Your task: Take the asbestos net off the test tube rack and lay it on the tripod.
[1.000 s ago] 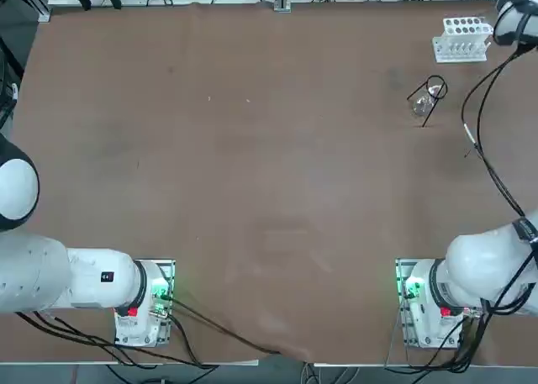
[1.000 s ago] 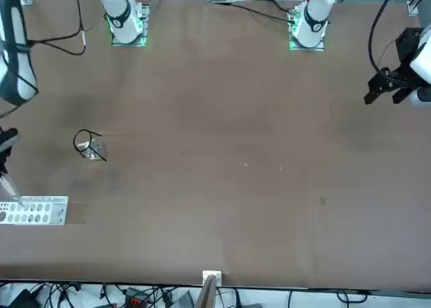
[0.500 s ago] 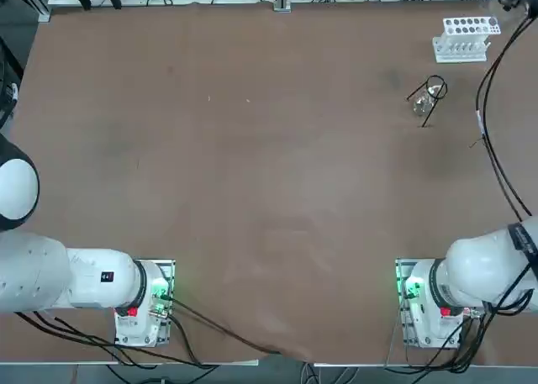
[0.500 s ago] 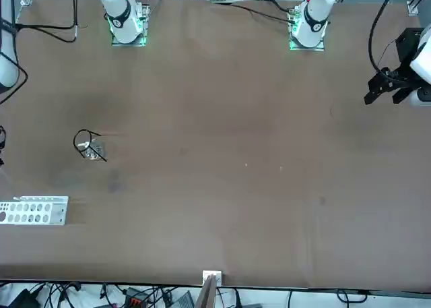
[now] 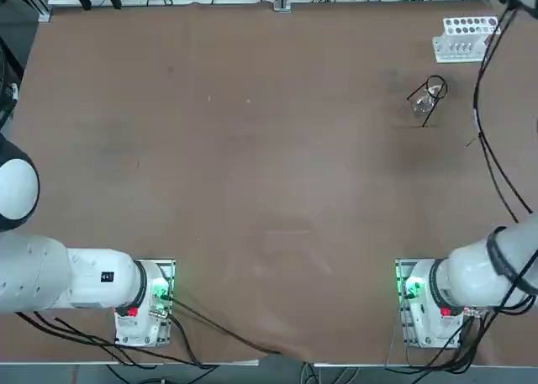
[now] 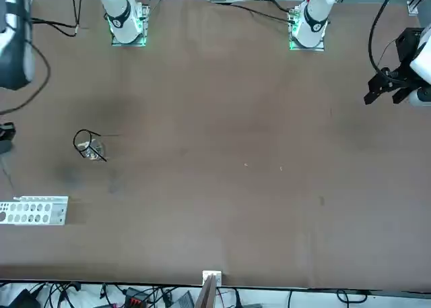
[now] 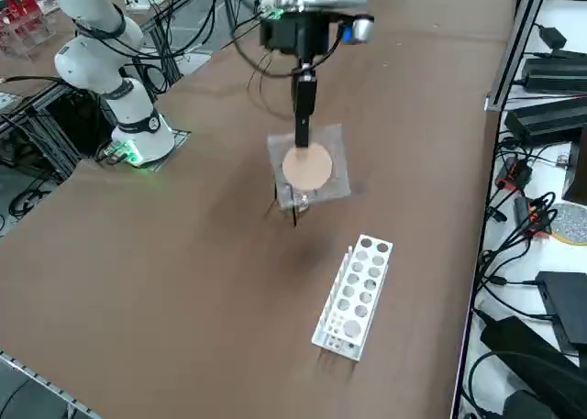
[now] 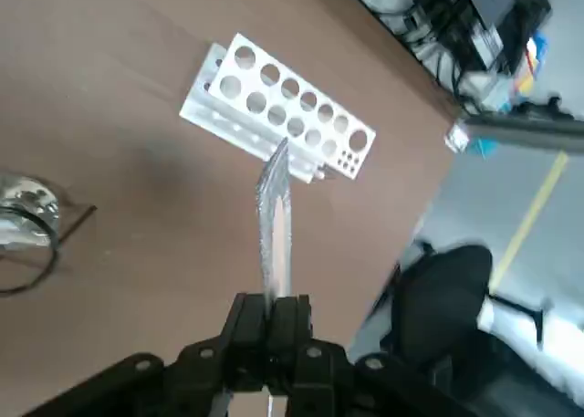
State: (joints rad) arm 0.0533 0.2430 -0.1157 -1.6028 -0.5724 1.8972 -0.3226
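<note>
From left to right in the front view, the right gripper (image 7: 302, 144) comes first, high over the table near that view's edge. Its two black fingers are closed together on the edge of the asbestos net (image 7: 334, 159), a square of grey wire mesh with a pale beige round disc (image 7: 307, 168) at its centre. The net hangs from the fingers. Next is the white plastic test tube rack (image 6: 35, 213) with its rows of round holes; the net is off it, so the first half of the task looks done. Farther right is the black thin-wire tripod (image 6: 75, 143), a clear glass item (image 6: 95, 149) by it, its ring bare. What remains is carrying the net there, turning it flat, laying it on the ring and letting go.
</note>
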